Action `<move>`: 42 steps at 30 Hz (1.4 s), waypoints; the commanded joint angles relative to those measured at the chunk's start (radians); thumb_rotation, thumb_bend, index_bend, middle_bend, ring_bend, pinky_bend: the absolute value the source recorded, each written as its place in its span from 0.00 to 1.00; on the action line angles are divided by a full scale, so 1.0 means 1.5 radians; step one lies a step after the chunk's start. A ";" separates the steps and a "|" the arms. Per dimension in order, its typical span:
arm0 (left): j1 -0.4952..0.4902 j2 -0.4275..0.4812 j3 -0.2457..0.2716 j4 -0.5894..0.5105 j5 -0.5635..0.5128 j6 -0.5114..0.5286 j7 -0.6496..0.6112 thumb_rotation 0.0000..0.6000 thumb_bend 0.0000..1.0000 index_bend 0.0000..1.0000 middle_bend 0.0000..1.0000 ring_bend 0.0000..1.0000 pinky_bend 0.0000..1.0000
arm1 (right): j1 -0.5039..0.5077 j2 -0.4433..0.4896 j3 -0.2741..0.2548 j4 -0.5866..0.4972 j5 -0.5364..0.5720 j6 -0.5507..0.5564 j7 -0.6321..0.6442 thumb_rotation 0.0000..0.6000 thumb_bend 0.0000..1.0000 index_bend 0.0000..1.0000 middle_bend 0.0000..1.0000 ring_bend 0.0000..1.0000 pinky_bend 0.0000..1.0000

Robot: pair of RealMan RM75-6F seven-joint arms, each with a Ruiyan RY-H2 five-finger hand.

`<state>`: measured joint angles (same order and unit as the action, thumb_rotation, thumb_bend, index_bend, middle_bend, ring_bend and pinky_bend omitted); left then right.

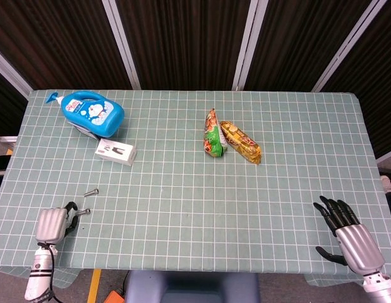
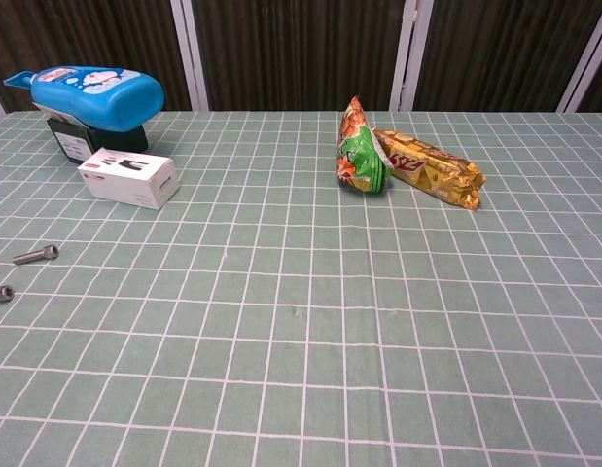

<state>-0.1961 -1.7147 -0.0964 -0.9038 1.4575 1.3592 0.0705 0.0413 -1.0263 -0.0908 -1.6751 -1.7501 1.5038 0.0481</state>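
Note:
My left hand (image 1: 52, 223) rests on the table's front left corner with its back turned up and its dark fingers pointing down. Those fingers end just left of a small bolt (image 1: 84, 211), which lies free on the cloth and also shows in the chest view (image 2: 1, 293). A second bolt (image 1: 91, 192) (image 2: 35, 255) lies a little farther back. My right hand (image 1: 347, 232) hovers at the front right edge, fingers spread and holding nothing. The chest view shows neither hand.
A blue lotion bottle (image 1: 91, 111) lies on a dark box at the back left, with a white carton (image 1: 116, 152) in front of it. A green snack bag (image 1: 213, 134) and a gold one (image 1: 241, 141) lie behind the centre of the green checked tablecloth (image 1: 195, 202).

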 commanded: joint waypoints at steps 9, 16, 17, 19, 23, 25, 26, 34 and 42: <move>-0.005 -0.004 0.006 0.006 -0.013 -0.018 0.010 1.00 0.41 0.48 1.00 1.00 1.00 | 0.001 0.001 -0.001 0.000 -0.001 -0.001 0.003 1.00 0.27 0.00 0.00 0.00 0.00; -0.008 -0.008 0.007 0.011 -0.020 -0.025 0.014 1.00 0.40 0.48 1.00 1.00 1.00 | 0.002 0.001 -0.001 0.000 0.001 -0.003 0.002 1.00 0.27 0.00 0.00 0.00 0.00; -0.008 -0.008 0.007 0.011 -0.021 -0.025 0.014 1.00 0.40 0.48 1.00 1.00 1.00 | 0.002 0.001 -0.001 0.000 0.001 -0.003 0.002 1.00 0.27 0.00 0.00 0.00 0.00; -0.008 -0.008 0.007 0.011 -0.021 -0.025 0.014 1.00 0.40 0.48 1.00 1.00 1.00 | 0.002 0.001 -0.002 0.000 0.001 -0.004 0.002 1.00 0.27 0.00 0.00 0.00 0.00; -0.012 -0.012 0.007 0.014 -0.023 -0.029 0.014 1.00 0.41 0.49 1.00 1.00 1.00 | 0.003 0.000 -0.001 0.000 0.003 -0.006 0.000 1.00 0.27 0.00 0.00 0.00 0.00; -0.013 -0.013 0.007 0.016 -0.025 -0.030 0.014 1.00 0.40 0.51 1.00 1.00 1.00 | 0.003 0.000 -0.001 0.000 0.003 -0.006 -0.001 1.00 0.27 0.00 0.00 0.00 0.00; -0.014 -0.014 0.006 0.017 -0.025 -0.030 0.014 1.00 0.41 0.51 1.00 1.00 1.00 | 0.003 0.000 -0.001 0.000 0.003 -0.006 -0.001 1.00 0.27 0.00 0.00 0.00 0.00; -0.018 -0.016 0.006 0.016 -0.025 -0.024 0.017 1.00 0.42 0.56 1.00 1.00 1.00 | 0.003 0.000 -0.001 0.000 0.003 -0.005 0.000 1.00 0.27 0.00 0.00 0.00 0.00; -0.020 0.001 0.007 -0.019 -0.008 0.009 0.029 1.00 0.42 0.56 1.00 1.00 1.00 | 0.004 0.000 -0.001 0.001 0.004 -0.007 -0.001 1.00 0.27 0.00 0.00 0.00 0.00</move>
<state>-0.2246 -1.7193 -0.0864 -0.9239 1.4396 1.3668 0.1089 0.0467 -1.0259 -0.0926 -1.6740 -1.7439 1.4935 0.0471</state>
